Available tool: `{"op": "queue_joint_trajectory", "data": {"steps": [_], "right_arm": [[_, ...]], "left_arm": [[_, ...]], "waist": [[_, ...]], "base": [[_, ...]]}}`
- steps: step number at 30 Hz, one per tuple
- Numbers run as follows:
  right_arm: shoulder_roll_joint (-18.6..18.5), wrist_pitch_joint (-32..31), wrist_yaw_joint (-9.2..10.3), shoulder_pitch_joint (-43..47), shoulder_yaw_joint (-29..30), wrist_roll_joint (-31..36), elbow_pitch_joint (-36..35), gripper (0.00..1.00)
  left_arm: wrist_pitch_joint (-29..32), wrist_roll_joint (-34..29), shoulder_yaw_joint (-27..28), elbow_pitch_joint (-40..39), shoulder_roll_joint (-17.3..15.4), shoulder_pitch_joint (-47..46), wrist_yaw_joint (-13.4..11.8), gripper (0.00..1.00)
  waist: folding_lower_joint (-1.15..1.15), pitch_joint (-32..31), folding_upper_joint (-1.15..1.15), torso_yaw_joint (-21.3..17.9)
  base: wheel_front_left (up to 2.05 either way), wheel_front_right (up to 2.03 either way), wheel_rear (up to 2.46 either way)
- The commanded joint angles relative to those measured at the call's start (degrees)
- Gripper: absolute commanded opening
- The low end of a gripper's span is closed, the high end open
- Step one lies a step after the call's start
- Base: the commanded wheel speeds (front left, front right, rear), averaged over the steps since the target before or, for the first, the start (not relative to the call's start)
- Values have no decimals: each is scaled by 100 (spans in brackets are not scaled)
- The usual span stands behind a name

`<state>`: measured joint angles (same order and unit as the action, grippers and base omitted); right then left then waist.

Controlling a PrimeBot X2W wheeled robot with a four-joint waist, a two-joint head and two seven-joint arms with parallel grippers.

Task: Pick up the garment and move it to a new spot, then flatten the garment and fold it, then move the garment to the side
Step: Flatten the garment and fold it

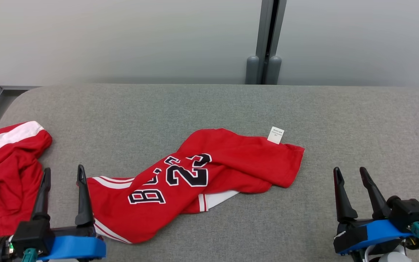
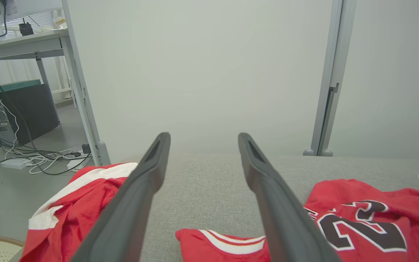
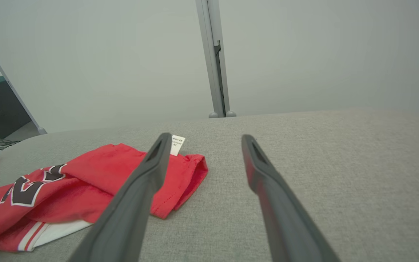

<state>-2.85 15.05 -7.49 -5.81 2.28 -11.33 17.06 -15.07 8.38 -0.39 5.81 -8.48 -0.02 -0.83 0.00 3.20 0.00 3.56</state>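
Note:
A red garment (image 1: 202,171) with black-and-white lettering and a white tag lies crumpled in a diagonal band across the middle of the grey cushioned surface (image 1: 231,105). It also shows in the left wrist view as the garment (image 2: 369,218) and in the right wrist view as the garment (image 3: 86,182). My left gripper (image 1: 63,170) stands open at the lower left, its right finger just beside the garment's near-left end, nothing between the fingers. My right gripper (image 1: 350,170) stands open at the lower right, well apart from the cloth.
A second red and white piece of clothing (image 1: 6,171) lies heaped at the surface's left edge. A grey partition post (image 1: 266,40) stands behind the far edge. Cables and a desk (image 2: 24,43) are on the floor side to the left.

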Motion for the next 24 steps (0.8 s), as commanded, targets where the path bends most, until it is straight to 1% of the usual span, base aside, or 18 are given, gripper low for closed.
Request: {"op": "queue_joint_trajectory", "data": {"steps": [1, 8, 12, 15, 20, 24], "right_arm": [[-8, 19, -1, 23, 31, -11, 8, 100], [-7, 19, -1, 54, 93, 77, 135, 100], [-7, 19, -1, -126, 79, 163, 236, 100], [-7, 19, -1, -404, 61, 361, 353, 100], [-101, 19, -1, -1083, -33, 639, 799, 100], [-219, 18, -1, -1536, -25, 831, 1426, 100]], "left_arm": [[-13, -105, 86, -85, 54, 123, 51, 100], [-14, -308, 244, -149, 241, 285, 243, 100], [-14, -375, 261, -164, 290, 183, 319, 100], [-14, -425, 274, -169, 340, 101, 372, 100], [-14, -456, 246, -155, 424, 16, 436, 100], [-14, -474, 225, -132, 466, -73, 466, 100]], "waist": [[0, 8, 0, 25], [0, 19, 0, 99], [0, 52, 0, 144], [0, 106, 0, 204], [0, 228, 0, 360], [0, 335, 0, 540]], "base": [[0, 0, 0], [0, 0, 0], [0, 0, 0], [0, 0, 0], [0, 0, 0], [0, 0, 0]]}}
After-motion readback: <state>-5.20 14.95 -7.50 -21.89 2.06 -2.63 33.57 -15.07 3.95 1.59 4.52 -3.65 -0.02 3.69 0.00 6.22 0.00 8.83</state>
